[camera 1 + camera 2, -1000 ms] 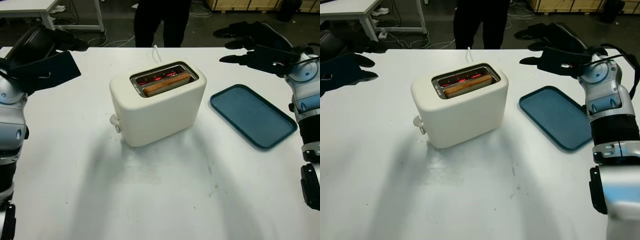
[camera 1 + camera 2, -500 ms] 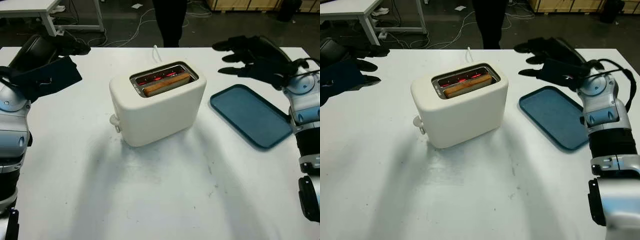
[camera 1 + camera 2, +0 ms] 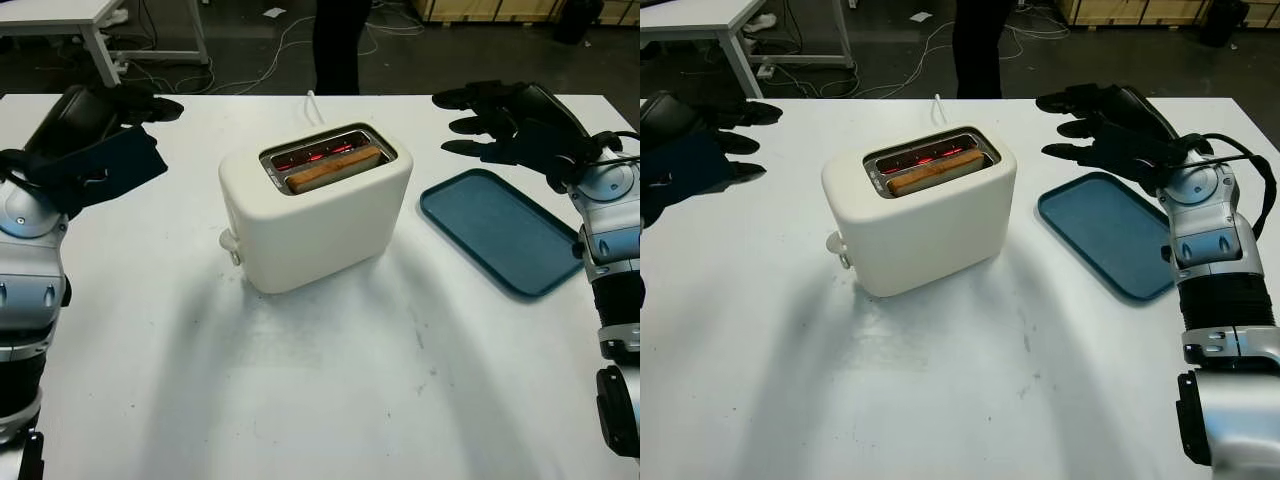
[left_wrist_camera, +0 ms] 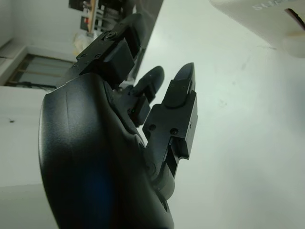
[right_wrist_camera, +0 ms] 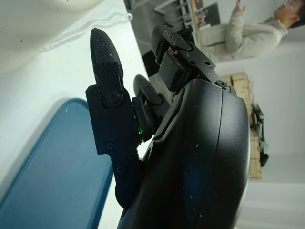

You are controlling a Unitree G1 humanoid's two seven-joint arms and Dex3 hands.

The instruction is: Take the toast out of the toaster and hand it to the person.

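Your brown slice of toast (image 3: 333,167) sits untouched in the cream toaster (image 3: 313,205), both hands, left (image 3: 95,140) and right (image 3: 510,125), hovering open, empty, so everything's left.

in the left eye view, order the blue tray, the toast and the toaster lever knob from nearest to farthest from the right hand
From the right hand, open above the table's far right:
1. Blue tray, just below and beside the hand, on the right.
2. Toast, in the toaster's slot at the centre.
3. Toaster lever knob, on the toaster's left end, farthest.
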